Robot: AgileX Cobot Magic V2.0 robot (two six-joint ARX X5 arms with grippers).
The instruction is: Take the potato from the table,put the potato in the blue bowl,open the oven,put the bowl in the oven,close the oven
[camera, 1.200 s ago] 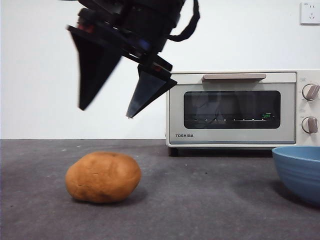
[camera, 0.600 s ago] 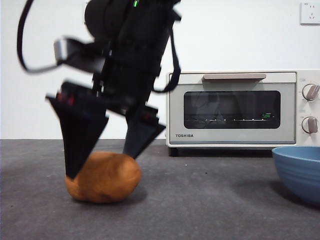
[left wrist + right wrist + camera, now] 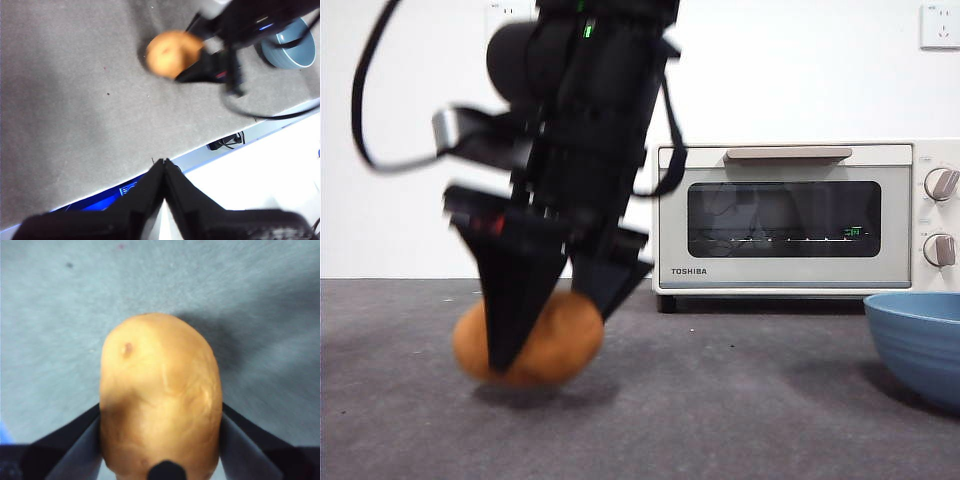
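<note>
at the left of the front view my right claw (image 3: 548,335) is clamped on the potato (image 3: 568,335), one black jaw across its front and the other behind it, and the wrist view shows both jaws pressed to its flanks. half a second ago those jaws were spread to either side of it while it sat flat on the table (image 3: 740,410); a second ago i was up in the air, wide open. now the potato sits higher and its shadow lies apart from it on the grey surface, so i judge it has just come off the table. that means the first step is as good as done, and what is left is the carry across. further right, at the back, stands the oven (image 3: 805,215), door shut and handle untouched. at the far right edge sits the blue bowl (image 3: 918,340), well apart from me and empty as far as i can see. my left claw (image 3: 164,172) waits off the table edge, jaws pressed together on nothing.
</note>
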